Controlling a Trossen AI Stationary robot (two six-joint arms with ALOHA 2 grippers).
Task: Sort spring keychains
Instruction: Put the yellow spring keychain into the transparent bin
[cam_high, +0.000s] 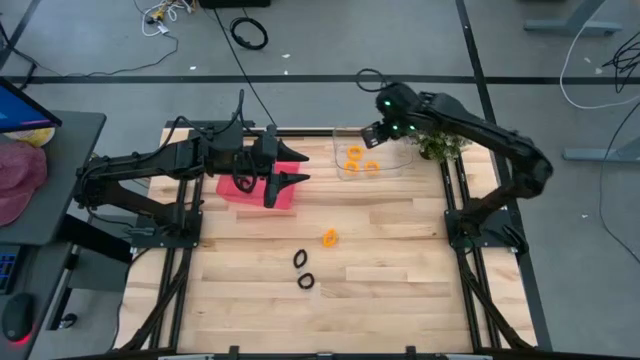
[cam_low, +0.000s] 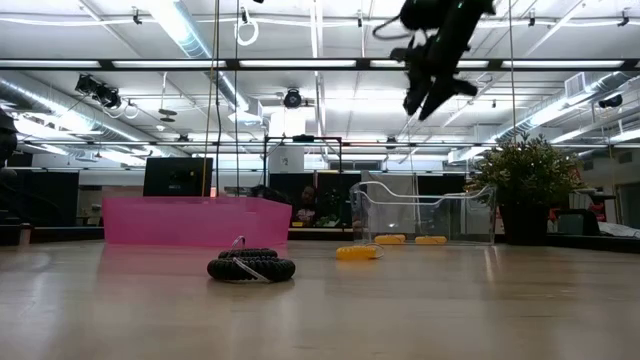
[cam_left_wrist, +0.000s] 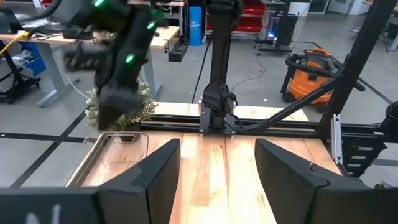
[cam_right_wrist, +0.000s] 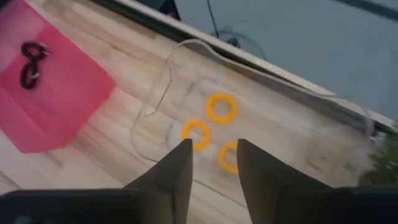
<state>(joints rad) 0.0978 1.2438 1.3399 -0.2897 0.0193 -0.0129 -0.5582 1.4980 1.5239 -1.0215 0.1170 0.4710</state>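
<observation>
High view: a wooden counter seen from above, with a dark arm reaching in from each side.
Left gripper: held over the pink tray near the counter's far edge; its fingers are spread apart and hold nothing.
Right gripper: raised above the clear bin at the far edge, to the right of the pink tray; its fingers are parted with nothing between them.
Orange keychains in the bin: three orange coiled rings lie close together on the clear bin's floor.
Black keychains in the tray: two black loops lie touching each other in the pink tray, seen in the right wrist view.
Loose orange keychain: on the bare wood near the middle of the counter, apart from both containers.
Loose black keychains: two black loops lie near each other on the wood, just nearer the front edge than the loose orange one.
Plant: a small green potted plant stands just beside the clear bin, on its right.
</observation>
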